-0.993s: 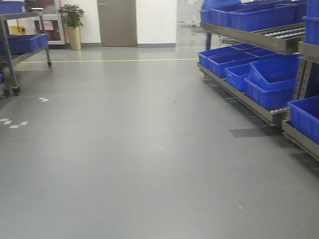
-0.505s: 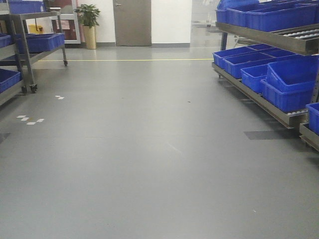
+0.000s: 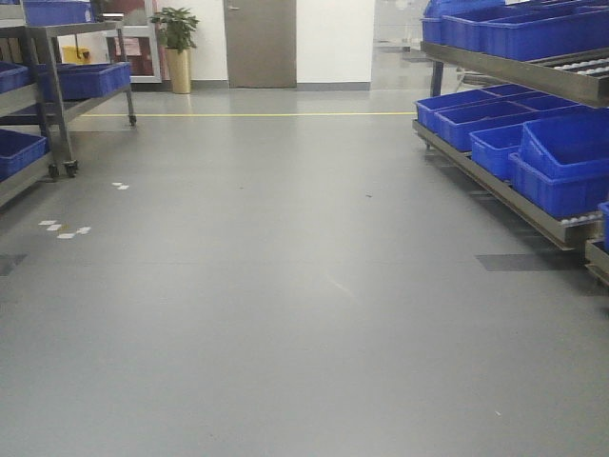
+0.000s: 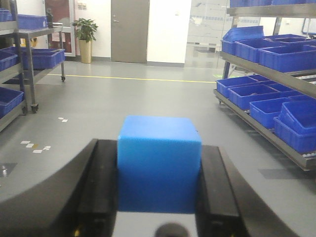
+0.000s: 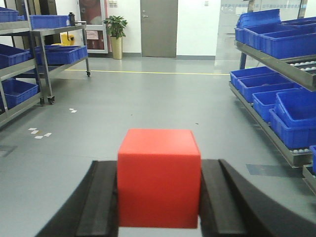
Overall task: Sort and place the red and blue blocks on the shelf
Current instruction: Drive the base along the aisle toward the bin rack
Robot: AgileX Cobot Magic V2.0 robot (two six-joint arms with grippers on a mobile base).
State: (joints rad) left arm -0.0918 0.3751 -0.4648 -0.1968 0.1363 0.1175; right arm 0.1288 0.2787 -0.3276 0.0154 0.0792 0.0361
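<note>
Two hands (image 4: 158,145) (image 5: 158,163) clamp blue block (image 4: 159,168), red block (image 5: 159,182).

Showing smooth matte faces: blue block (image 4: 159,163), red block (image 5: 159,177). Looking like brushed metal: shelf rails (image 3: 514,72). Gleaming as glossy plastic: bins (image 3: 561,186). Reflecting faintly, smooth: floor (image 3: 285,314).

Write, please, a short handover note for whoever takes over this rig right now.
Left hand: shut on the blue block.
Right hand: shut on the red block.
The shelf stands off to the right across the floor, loaded with bins.
Done: both blocks picked up.
Left: reach the shelf and place each block.
</note>
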